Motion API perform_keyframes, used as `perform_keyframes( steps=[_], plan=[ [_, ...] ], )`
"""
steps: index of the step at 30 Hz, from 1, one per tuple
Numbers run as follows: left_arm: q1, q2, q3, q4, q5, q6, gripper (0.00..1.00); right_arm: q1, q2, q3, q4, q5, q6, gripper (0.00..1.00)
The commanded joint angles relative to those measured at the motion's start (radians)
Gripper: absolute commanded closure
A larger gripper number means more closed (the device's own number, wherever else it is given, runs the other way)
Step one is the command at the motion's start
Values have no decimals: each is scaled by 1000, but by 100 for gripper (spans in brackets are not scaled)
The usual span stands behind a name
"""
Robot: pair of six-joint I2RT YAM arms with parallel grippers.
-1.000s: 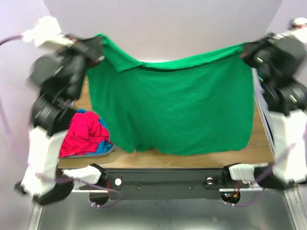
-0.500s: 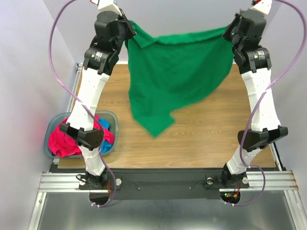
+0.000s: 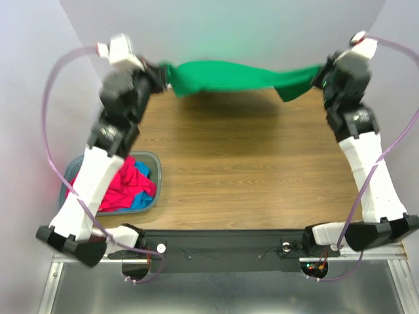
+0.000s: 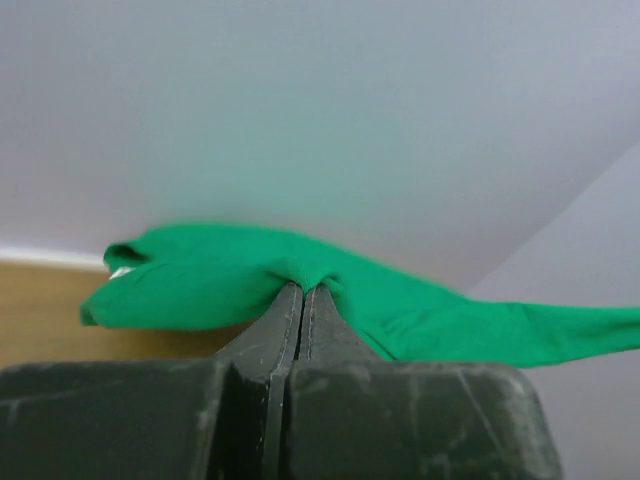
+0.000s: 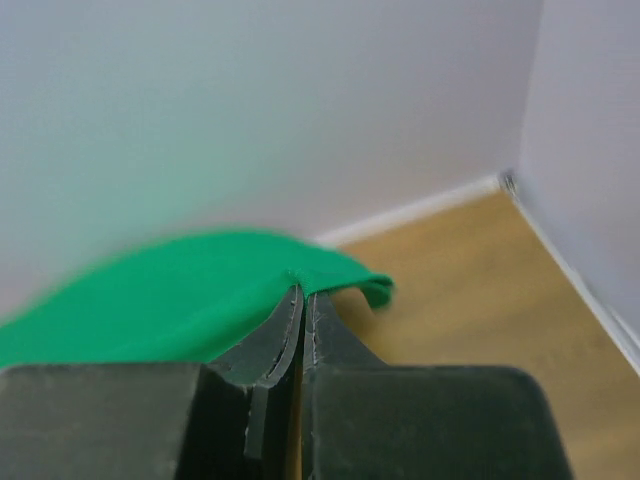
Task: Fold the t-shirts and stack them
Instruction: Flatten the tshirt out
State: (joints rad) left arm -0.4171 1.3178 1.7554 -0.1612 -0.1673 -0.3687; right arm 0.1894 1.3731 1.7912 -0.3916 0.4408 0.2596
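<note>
The wooden table (image 3: 262, 170) lies open across most of the overhead view, because the green t-shirt (image 3: 229, 75) no longer hangs over it. A second ago the shirt dropped as a wide curtain from its two top corners, and half a second ago it was swinging with its hem trailing. Now it is drawn out into a narrow, slightly blurred band along the table's far edge, close to the back wall. It is held in the air there, well clear of the wood. Both arms have come down and reached forward to carry it. This looks like a flick meant to lay the shirt out flat, so the folding itself is not yet begun. At the near left, the grey-blue basket (image 3: 159, 176) holds the pink-red t-shirt (image 3: 121, 186) bunched over the blue t-shirt (image 3: 143, 196), both waiting their turn. The left gripper (image 4: 302, 290) has its jaws pressed together on a pinch of green cloth at one end of the band. The right gripper (image 5: 300, 290) is closed in the same way on the other end, and the cloth bulges just beyond its tips.
</note>
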Motion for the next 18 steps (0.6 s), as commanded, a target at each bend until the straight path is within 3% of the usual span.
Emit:
perform_keyframes(
  steps=[1,4,5,6,9,18],
  plan=[
    [-2,-141,-503,155,37,-105,100,-7,-103,-296,16,-11,47,100],
    [-17,-270,-782,192,54,-237,100,-5,-232,-664,14,-46,180,100],
    [-17,-270,-839,193,54,-237,100,-5,-267,-665,14,-66,181,100],
    [-28,-308,-890,192,63,-275,100,-5,-297,-810,14,-85,211,100],
    [-67,-376,-1090,195,78,-347,100,-5,-405,-1020,-19,-99,286,100],
    [-186,-428,-1284,164,72,-489,100,-5,-382,-1196,-182,-142,487,100]
  ],
)
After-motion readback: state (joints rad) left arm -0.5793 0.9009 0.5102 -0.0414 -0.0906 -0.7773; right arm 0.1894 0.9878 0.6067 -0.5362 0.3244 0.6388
